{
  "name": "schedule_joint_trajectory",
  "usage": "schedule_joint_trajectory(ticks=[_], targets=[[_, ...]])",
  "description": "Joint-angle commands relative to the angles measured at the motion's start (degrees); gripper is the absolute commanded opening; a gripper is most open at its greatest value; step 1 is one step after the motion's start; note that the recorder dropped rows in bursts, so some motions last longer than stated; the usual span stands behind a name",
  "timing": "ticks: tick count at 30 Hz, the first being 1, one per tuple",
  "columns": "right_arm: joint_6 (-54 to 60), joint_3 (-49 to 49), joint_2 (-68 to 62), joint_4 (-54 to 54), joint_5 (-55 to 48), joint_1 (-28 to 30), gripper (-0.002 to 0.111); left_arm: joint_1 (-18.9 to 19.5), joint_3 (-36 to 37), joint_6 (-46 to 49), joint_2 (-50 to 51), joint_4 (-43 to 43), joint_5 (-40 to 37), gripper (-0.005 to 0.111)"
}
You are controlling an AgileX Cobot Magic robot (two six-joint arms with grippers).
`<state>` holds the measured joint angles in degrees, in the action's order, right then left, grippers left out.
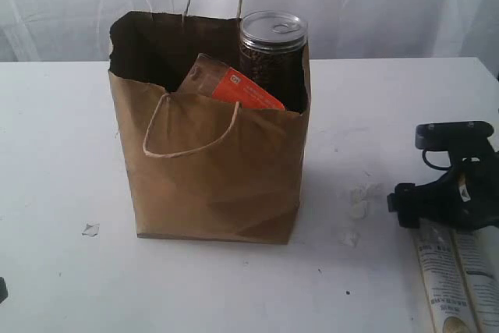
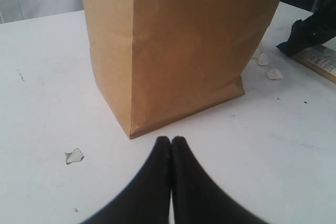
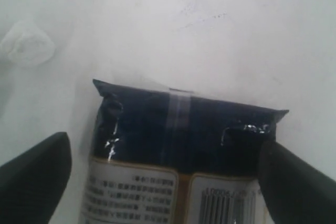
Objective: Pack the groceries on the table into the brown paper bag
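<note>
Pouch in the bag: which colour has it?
The pouch is brown and orange; best in exterior view.

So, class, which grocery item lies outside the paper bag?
The long dark-ended pasta packet, flat on the table; the pull-tab can and orange pouch sit inside the bag.

table (image 1: 47, 193): white | on it: brown paper bag (image 1: 218, 185) upright; pasta packet (image 1: 448, 286) flat; white crumbs (image 1: 359, 210)

White curtain (image 1: 390, 5) hangs as backdrop, w/ soft vertical folds. Small white crumbs (image 1: 359, 210), approx three, sit right of centre: two touching or nearly so, third a bit nearer the camera. One whitish torn scrap (image 1: 90, 229) lies flat front left, well apart from the crumbs. Tiny dark speck (image 1: 348, 292) front right, nr the crumbs.
</note>
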<state>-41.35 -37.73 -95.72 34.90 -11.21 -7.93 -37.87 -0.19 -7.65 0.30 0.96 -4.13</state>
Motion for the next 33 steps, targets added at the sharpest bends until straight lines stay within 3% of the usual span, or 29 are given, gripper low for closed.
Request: schedule_joint_trajectory(ticks=[1, 7, 14, 33], targets=[[0.58, -0.51, -0.34, 1.33, -2.26, 1.13, 0.089, -0.02, 0.19, 0.1, -0.3, 0.57, -0.19, 0.0], [0.58, -0.51, -0.34, 2.62, -5.96, 2.26, 0.089, -0.02, 0.19, 0.1, -0.3, 0.57, -0.19, 0.0], [0.67, -0.51, -2.01, 2.41, 0.98, 2.26, 0.089, -0.02, 0.19, 0.1, -0.3, 0.57, -0.19, 0.0], [0.24, -0.23, -1.51, 1.14, -5.43, 2.26, 0.089, -0.02, 0.19, 0.1, -0.3, 0.57, -0.19, 0.0]])
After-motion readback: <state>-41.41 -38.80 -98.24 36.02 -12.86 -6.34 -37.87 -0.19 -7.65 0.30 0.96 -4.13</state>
